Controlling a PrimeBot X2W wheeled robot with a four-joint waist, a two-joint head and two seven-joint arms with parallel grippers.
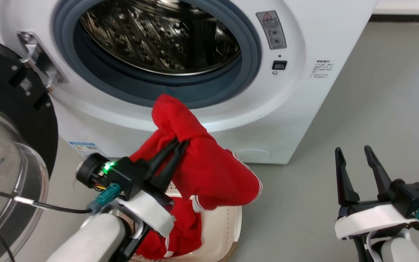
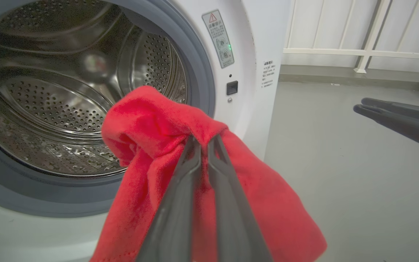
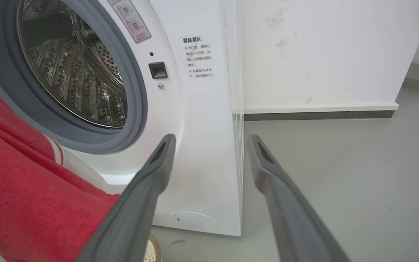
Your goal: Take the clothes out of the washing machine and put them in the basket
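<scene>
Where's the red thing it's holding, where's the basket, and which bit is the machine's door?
red garment (image 1: 213, 167): head view, on the fold hanging over the basket.
basket (image 1: 226, 225): head view, on its cream inner wall.
door (image 1: 9, 174): head view, on the clear dome.

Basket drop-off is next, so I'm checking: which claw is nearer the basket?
Left. The left claw, shut on a red garment, hangs above the basket; the open right claw is off to its right.

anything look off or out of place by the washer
Nothing spilled or damaged. The red garment pinched in the left gripper bulges past the right edge of the basket in the head view, so it might drape over the rim if released.
</scene>
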